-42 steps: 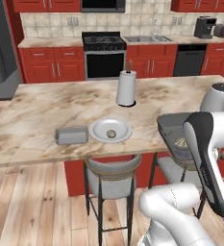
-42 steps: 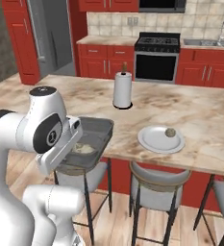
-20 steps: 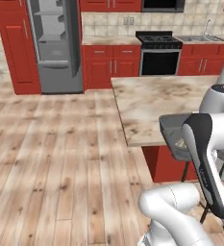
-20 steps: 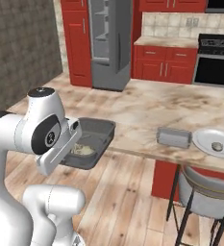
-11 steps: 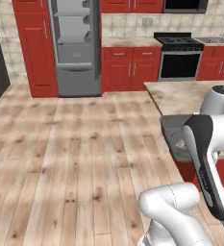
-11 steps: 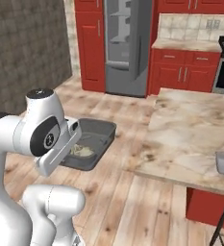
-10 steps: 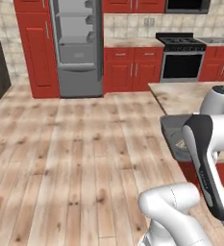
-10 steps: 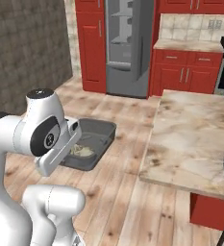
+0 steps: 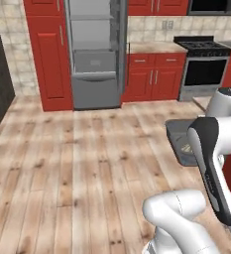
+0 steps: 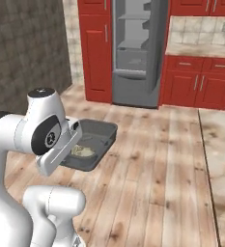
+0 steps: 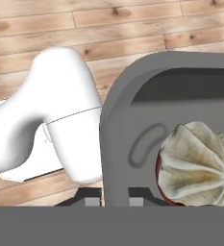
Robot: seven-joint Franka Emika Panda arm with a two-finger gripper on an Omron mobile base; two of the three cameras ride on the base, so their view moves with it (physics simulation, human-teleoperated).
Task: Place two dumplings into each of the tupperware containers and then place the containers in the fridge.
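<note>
One grey container (image 10: pixel 93 140) is carried above the wood floor (image 10: pixel 147 159), its rim pinched by the gripper (image 11: pixel 114 201) fingers. Dumplings (image 11: pixel 200 163) lie inside it. Farther back, right of the container, the fridge (image 10: pixel 135 53) stands open between red cabinets (image 10: pixel 97 48).

a home kitchen: red cabinets (image 9: pixel 46 54) flank an open grey fridge (image 9: pixel 96 52), a black stove (image 9: pixel 203 67) stands by tiled walls, over a wooden plank floor (image 9: pixel 77 168).

Grey container (image 10: pixel 98 132), tan pleated dumpling (image 11: pixel 197 163)
</note>
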